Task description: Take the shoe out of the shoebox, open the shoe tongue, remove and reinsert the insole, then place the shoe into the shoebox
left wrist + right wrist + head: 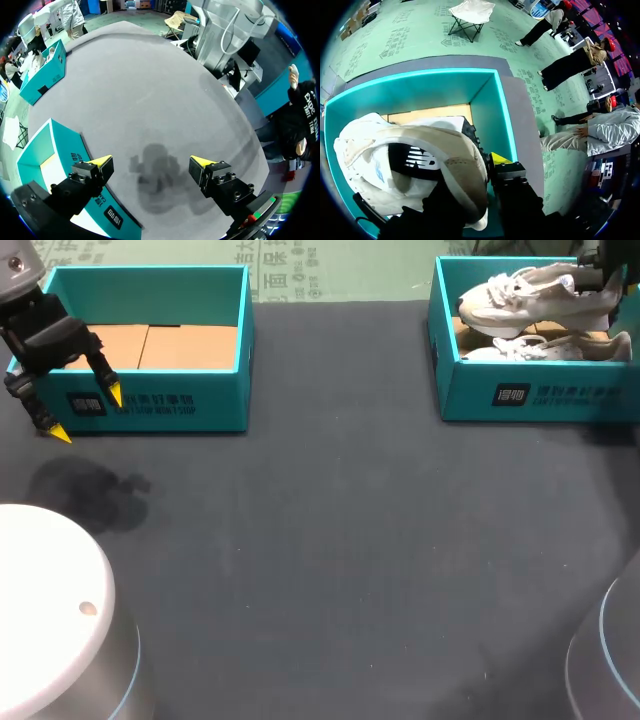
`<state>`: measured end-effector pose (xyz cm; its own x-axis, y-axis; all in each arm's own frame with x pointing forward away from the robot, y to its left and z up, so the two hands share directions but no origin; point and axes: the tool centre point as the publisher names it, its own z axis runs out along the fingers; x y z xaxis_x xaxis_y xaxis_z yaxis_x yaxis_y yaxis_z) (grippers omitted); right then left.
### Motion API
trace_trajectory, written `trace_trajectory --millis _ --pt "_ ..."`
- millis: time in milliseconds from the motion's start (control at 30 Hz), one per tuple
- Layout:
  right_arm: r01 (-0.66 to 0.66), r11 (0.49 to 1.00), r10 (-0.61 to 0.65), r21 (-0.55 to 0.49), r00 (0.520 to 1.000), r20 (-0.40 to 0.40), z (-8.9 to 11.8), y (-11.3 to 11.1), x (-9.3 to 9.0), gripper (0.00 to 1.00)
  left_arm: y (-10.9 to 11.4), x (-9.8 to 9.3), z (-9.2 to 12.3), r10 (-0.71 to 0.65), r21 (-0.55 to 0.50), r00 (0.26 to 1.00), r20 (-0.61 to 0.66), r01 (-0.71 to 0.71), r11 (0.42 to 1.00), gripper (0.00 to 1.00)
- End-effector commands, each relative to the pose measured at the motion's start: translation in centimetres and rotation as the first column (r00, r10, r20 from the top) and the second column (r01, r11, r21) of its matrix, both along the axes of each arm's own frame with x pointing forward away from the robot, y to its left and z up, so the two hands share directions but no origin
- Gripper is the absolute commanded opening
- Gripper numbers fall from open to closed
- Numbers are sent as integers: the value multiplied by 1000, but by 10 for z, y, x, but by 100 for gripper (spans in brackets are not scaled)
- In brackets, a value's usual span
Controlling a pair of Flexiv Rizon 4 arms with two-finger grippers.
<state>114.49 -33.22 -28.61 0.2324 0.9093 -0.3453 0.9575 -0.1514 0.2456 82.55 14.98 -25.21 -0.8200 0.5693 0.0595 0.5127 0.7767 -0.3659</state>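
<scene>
Rounded white base of the left arm (50, 610) and the greyer base of the right arm (610, 660) frame the near edge of a table (350, 540) covered in dark grey cloth, where a soft shadow (90, 490) falls under the left gripper (151, 162). That claw hangs with its yellow-tipped fingers spread wide, just in front of the left teal shoebox (190, 405), whose brown cardboard floor (170, 345) is in plain sight. At the far right corner, the right gripper (592, 280) is clamped on the heel of a white and beige shoe (530, 295), held over a second shoe (560, 348) lying in the right teal shoebox (520, 390). Both boxes carry a small dark label and dark print on their front walls; a white logo on black marks the held shoe's inside
</scene>
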Motion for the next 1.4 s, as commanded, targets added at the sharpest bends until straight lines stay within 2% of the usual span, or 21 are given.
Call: trace_trajectory --millis 33,300,733,1400 --pt "14 1000 -13 11 1000 -5 -7 -2 3 0 0 0 0 0 3 1000 1 0 1000 100" --pt "23 999 -23 34 1000 -8 -18 -5 8 0 0 0 0 0 3 1000 1 0 1000 100" --pt "-5 998 9 55 998 -68 -38 -4 19 0 0 0 0 0 3 1000 1 0 1000 100" --pt "-7 992 25 126 990 -141 -75 5 13 0 0 0 0 0 3 1000 1 0 1000 100"
